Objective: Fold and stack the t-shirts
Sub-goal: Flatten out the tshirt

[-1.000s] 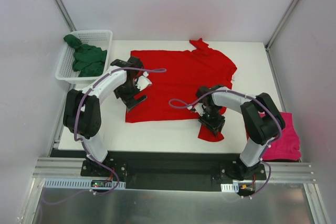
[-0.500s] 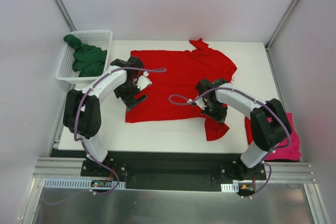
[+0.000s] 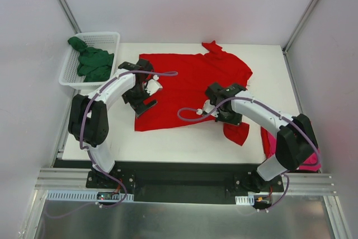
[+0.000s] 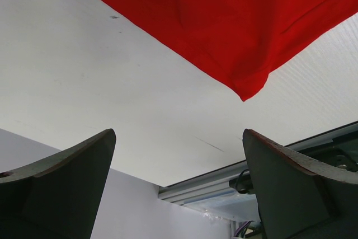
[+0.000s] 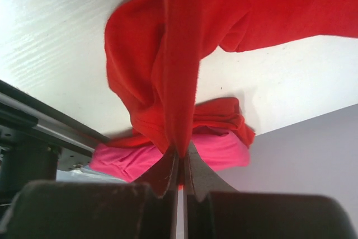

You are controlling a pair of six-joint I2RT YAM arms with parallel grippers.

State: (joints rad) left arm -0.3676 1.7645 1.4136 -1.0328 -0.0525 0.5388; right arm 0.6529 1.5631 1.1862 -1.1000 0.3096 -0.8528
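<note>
A bright red t-shirt (image 3: pixel 190 82) lies spread over the middle of the white table (image 3: pixel 179 141). My right gripper (image 3: pixel 230 118) is over its near right part and is shut on a fold of the red t-shirt (image 5: pixel 182 54), which hangs from the jaws (image 5: pixel 179 158). My left gripper (image 3: pixel 145 104) hovers open over the shirt's near left corner (image 4: pixel 246 85), with nothing between its fingers (image 4: pixel 179 138). A magenta-pink t-shirt (image 3: pixel 307 158) lies at the table's near right edge, partly hidden by the right arm, and shows in the right wrist view too (image 5: pixel 224 152). The dark green t-shirt (image 3: pixel 92 62) lies bundled in the basket.
A white mesh basket (image 3: pixel 68 74) stands off the table's far left corner. Grey walls close in the table on both sides and at the back. The table's near edge and its metal rail (image 4: pixel 224 180) lie just below the left gripper.
My right gripper has shut on the red t-shirt's near right part and moved it up and away from the table's front. The hanging flap has shifted right. The left arm has barely moved.
</note>
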